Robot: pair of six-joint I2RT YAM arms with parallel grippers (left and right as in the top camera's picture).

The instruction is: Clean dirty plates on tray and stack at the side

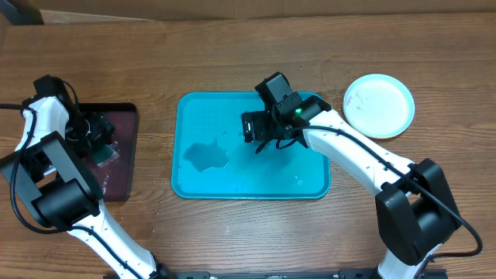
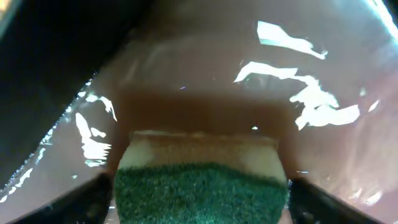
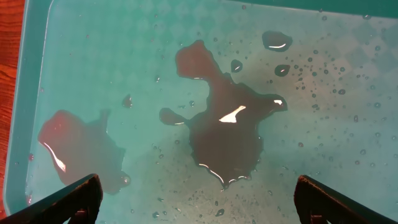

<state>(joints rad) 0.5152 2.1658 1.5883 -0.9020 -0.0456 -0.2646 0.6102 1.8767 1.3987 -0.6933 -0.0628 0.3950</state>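
The turquoise tray [image 1: 310, 182] lies mid-table with a dark puddle [image 1: 206, 156] on its left part. No plate is on it. A round plate with a pale aqua rim sits on the table right of the tray; I cannot tell whether others lie under it. My right gripper [image 1: 250, 127] hangs open and empty above the tray. Its wrist view shows the open fingers [image 3: 198, 186] over reddish-brown puddles [image 3: 224, 134] and droplets. My left gripper [image 1: 99, 133] is closing on a green-topped sponge [image 2: 199, 186] over the maroon tray.
The dark maroon tray [image 1: 124, 167] sits at the table's left edge, its surface wet and shiny [image 2: 205, 81]. Bare wooden table [image 1: 232, 232] surrounds both trays. The right arm stretches from the front right across the tray's right side.
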